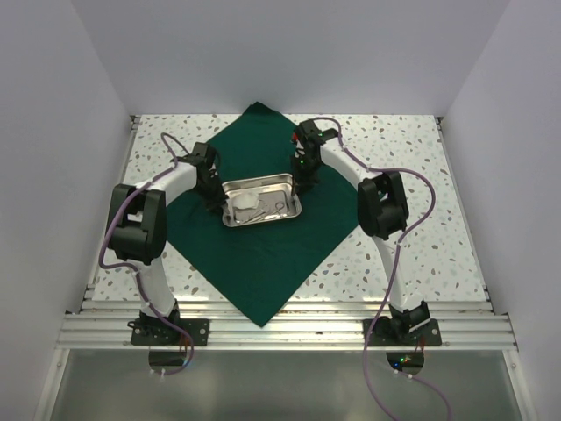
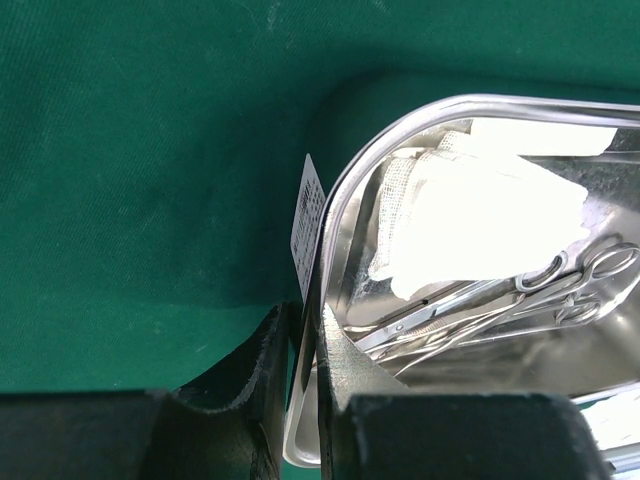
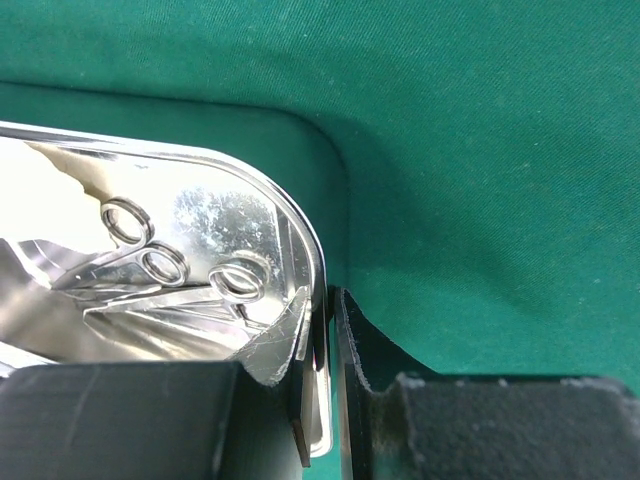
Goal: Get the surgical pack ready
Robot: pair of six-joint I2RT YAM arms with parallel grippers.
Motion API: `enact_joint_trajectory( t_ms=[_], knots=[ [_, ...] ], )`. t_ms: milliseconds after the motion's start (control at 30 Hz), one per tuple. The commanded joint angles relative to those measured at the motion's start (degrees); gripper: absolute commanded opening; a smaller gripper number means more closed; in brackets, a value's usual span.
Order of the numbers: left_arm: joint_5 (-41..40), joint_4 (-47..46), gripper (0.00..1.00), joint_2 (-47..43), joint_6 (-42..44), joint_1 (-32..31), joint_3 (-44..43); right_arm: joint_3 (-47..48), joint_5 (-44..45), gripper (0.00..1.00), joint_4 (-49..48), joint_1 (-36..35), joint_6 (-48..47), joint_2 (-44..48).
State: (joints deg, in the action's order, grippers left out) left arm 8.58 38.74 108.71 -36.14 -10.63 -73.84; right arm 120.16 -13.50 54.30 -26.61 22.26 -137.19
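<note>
Left gripper (image 2: 305, 335) pinches steel tray (image 2: 500, 99) left rim; right gripper (image 3: 328, 305) pinches right rim; tray centred on green drape (image 1: 263, 263).

drape (image 1: 263, 272) 1 | tray (image 1: 230, 219) 1 | gauze stack (image 1: 245, 203) 1 | tools (image 1: 211, 195) (image 1: 303, 181) 3+

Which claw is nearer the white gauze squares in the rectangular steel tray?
Left. The left claw clamps the rim of the rectangular steel tray beside the white gauze squares; the right claw clamps the opposite rim, beside the ring handles of the metal scissors.
</note>
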Motion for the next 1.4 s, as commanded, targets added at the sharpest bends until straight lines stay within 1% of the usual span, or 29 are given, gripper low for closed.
enact_joint_trajectory(
  t_ms=[0, 233, 500, 600, 633, 700, 833, 1067, 1133, 1167, 1200, 1267, 1300, 1333, 1367],
  knots=[
    [-0.5, -0.4, 0.12, -1.0, -0.4, 0.9, -2.1, -1.2, -4.3, 0.09, -0.2, -0.5, 2.3, 1.2],
    [-0.1, -1.6, 0.18, -1.5, 0.9, 3.1, 1.2, -3.3, -5.8, 0.09, -1.0, -0.7, 3.4, 2.5],
    [0.6, -2.3, 0.19, -1.8, 1.4, 4.0, 2.7, -4.9, -5.4, 0.09, -1.5, -1.4, 4.1, 2.9],
    [0.4, -2.1, 0.24, -1.5, 1.7, 4.0, 2.4, -6.2, -5.8, 0.09, -2.8, -1.4, 5.2, 4.0],
    [0.4, -2.1, 0.28, -1.4, 1.9, 4.0, 2.3, -6.5, -5.8, 0.1, -3.2, -1.3, 5.3, 4.2],
    [0.4, -2.1, 0.3, -1.0, 2.2, 4.0, 2.0, -7.0, -5.3, 0.11, -3.1, -1.4, 5.4, 4.3],
    [0.6, -2.1, 0.3, -0.4, 2.5, 4.0, 1.4, -7.2, -4.3, 0.13, -2.7, -1.3, 4.7, 4.2],
    [0.4, -2.0, 0.29, -0.2, 2.6, 4.0, 1.2, -5.7, -3.7, 0.15, -1.6, -1.3, 3.7, 3.1],
    [0.2, -1.7, 0.34, 0.0, 2.7, 4.1, 1.1, -5.8, -3.8, 0.18, -1.9, -1.3, 3.6, 3.2],
    [-0.1, -1.6, 0.37, -0.2, 2.7, 4.2, 1.1, -5.6, -3.9, 0.22, -1.9, -1.3, 3.4, 3.3],
    [-0.2, -1.6, 0.45, -0.3, 2.7, 4.2, 1.1, -5.5, -3.6, 0.31, -1.7, -1.3, 3.1, 3.5],
    [-0.6, -1.5, 0.52, -0.7, 2.8, 4.7, 1.2, -4.7, -2.6, 0.39, -1.5, -1.3, 2.8, 3.7],
    [-0.5, -1.6, 0.58, -1.2, 2.9, 4.7, 1.3, -4.1, -2.3, 0.44, -1.3, -1.4, 2.1, 3.6],
    [-0.5, -1.7, 0.62, -1.5, 3.0, 5.2, 1.6, -3.4, -1.8, 0.52, 0.0, -1.4, 1.7, 3.5],
    [-0.1, -2.0, 0.64, -2.0, 3.2, 5.4, 1.8, -1.8, -1.4, 0.56, 0.6, -1.3, 0.9, 3.5]
  ],
)
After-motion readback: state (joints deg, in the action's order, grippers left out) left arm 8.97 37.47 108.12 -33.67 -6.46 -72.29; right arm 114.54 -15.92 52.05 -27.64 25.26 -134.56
